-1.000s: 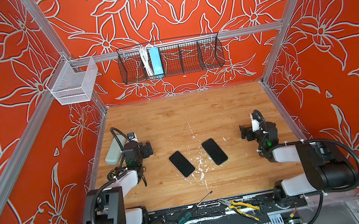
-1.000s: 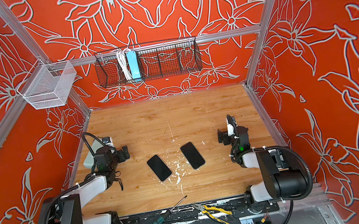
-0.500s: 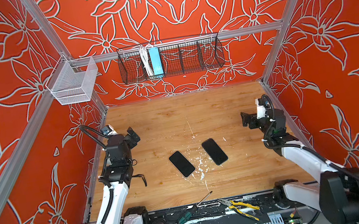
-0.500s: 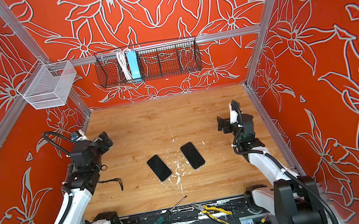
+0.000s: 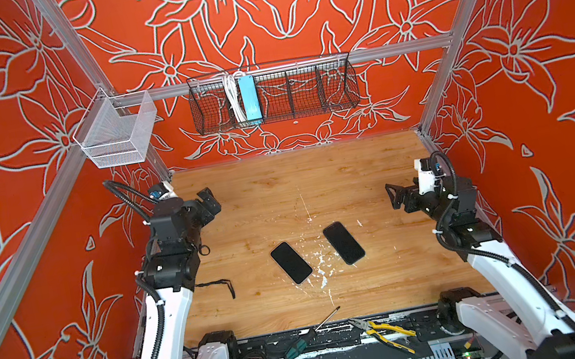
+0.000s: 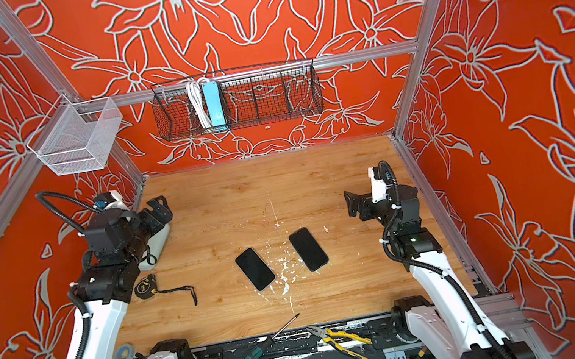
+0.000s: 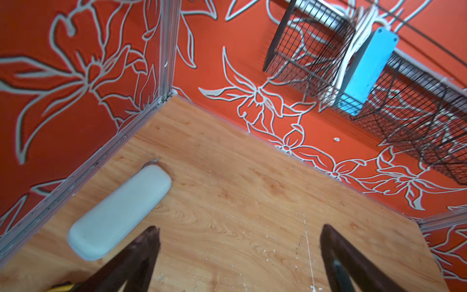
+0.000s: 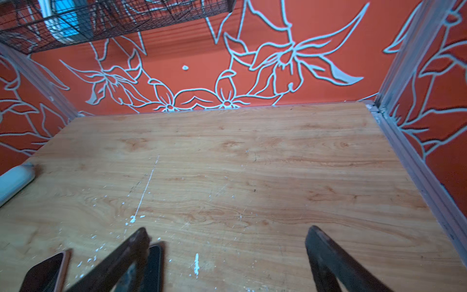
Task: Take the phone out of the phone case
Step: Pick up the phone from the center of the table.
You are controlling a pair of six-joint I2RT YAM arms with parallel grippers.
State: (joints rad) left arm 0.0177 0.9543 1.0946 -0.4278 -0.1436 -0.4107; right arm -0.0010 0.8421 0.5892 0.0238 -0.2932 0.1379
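Two phones (image 5: 291, 262) flat between left end effector (image 5: 210, 202), right end effector (image 5: 394, 197), apart

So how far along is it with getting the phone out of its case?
Nothing looks done. Two flat black phone-shaped slabs, one nearer the left arm, one nearer the right, lie untouched on the wooden table; which is cased, I cannot tell. In hand: nothing; left gripper and right gripper hang open, empty. Everything remains: grasp, then separate.

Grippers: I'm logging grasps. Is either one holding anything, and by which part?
Nothing is held: the left gripper and the right gripper both stand open and empty, above the table.
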